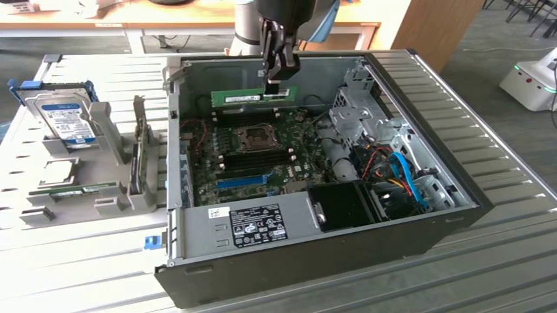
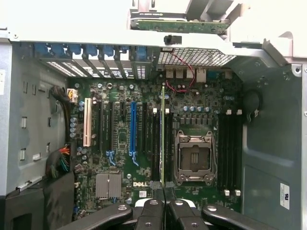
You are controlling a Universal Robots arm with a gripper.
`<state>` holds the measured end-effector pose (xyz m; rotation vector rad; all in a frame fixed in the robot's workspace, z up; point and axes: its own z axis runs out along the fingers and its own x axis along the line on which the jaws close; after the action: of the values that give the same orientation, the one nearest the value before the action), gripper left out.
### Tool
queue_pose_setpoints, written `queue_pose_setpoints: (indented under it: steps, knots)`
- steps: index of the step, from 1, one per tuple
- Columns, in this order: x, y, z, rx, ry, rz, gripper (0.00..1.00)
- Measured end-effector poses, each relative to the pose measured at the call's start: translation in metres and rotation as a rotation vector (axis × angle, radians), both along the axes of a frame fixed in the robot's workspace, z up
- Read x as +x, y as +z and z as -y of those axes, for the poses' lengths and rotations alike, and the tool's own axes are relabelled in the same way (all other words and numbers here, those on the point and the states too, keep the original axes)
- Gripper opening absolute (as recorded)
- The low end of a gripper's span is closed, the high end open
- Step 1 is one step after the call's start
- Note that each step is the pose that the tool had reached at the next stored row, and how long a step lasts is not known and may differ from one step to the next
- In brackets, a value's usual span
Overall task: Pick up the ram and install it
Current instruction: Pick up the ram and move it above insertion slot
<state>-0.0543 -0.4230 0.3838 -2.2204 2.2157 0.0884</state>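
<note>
Ram point(image 1: 239, 97) held above the open case point(image 1: 287, 261)
The pincer point(image 1: 280, 83) was closed narrowly on its upper edge — a light, stiff, probably fragile board, best gripped by the edges, off the chips.

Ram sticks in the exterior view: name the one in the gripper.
The ram held on edge over the motherboard by the gripper; the other stick lies in the grey holder outside the case.
</note>
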Motion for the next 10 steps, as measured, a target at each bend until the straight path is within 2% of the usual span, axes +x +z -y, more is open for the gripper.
queue_pose_setpoints:
  steps: [10]
  knots:
    - [0.0,-0.0042,0.0,0.0001,-0.006,0.0001,0.12]
